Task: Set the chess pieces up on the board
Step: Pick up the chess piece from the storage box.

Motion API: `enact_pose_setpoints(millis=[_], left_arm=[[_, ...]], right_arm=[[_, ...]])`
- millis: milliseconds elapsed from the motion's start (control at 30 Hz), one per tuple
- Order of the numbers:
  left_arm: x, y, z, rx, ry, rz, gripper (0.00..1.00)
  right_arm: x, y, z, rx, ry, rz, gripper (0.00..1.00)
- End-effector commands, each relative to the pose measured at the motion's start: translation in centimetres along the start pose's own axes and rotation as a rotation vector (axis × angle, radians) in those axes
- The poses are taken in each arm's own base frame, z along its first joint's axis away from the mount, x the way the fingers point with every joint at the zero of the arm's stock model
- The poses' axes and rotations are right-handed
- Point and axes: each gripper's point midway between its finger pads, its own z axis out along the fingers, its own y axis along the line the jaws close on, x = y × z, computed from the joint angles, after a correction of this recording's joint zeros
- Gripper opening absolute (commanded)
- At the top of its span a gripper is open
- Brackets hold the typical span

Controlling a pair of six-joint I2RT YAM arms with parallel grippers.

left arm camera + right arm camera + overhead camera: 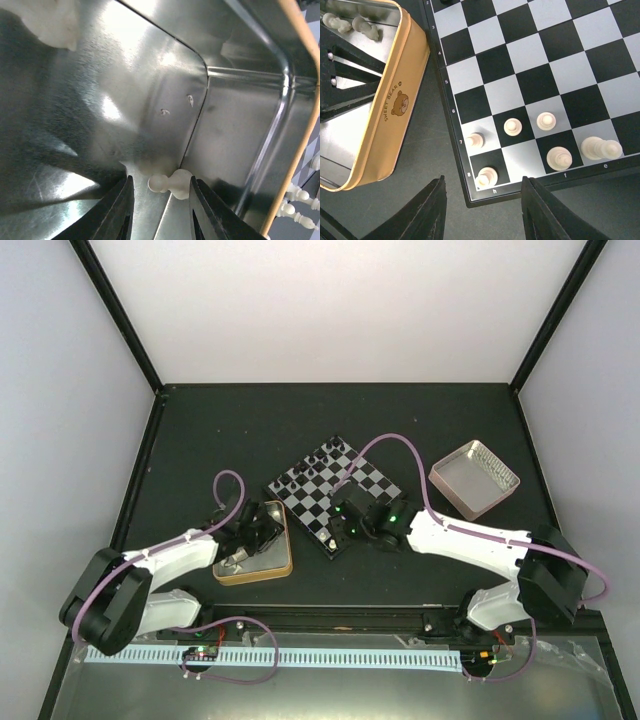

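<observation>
Your left arm stretches from its base at the bottom left up and rightwards, wrist bent down so the left gripper (160,202) sits inside the gold-rimmed tin (284,542). Its 2 fingers are spread apart close to the shiny floor, and a cream-white piece (170,182) lies on its side between them by the corner of the tin. It seems to brush the right finger, but nothing is clamped. The right wrist view shows 2 more white pieces (365,27) at the tin's far end.

Just right of the tin lies the board (345,490), turned like a diamond, its near-left edge just beside the tin's wall. Black pieces (320,455) line its far-left edge. At the near corner 6 white pieces stand: 3 pawns (512,126) on row 7, and behind them 3 larger pieces (559,158) on row 8.

Your right arm runs from its base at the bottom right leftwards, low over the table, with its purple cable (395,445) arching over the board. The right gripper (482,200) hangs over the board's near corner above square h8, fingers wide apart and empty.

Further right, well apart from the board, is the pinkish silver tray (492,455)
</observation>
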Motion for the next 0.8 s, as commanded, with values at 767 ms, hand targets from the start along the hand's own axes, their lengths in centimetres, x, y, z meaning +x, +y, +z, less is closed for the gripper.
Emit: enact_pose_setpoints(millis=[767], left_arm=[[-0.4,1.5,2.1,-0.013,-0.024,-0.147,0.06]], right_arm=[[-0.7,-0.9,-1.5,0.033,-0.069,0.0,0.41]])
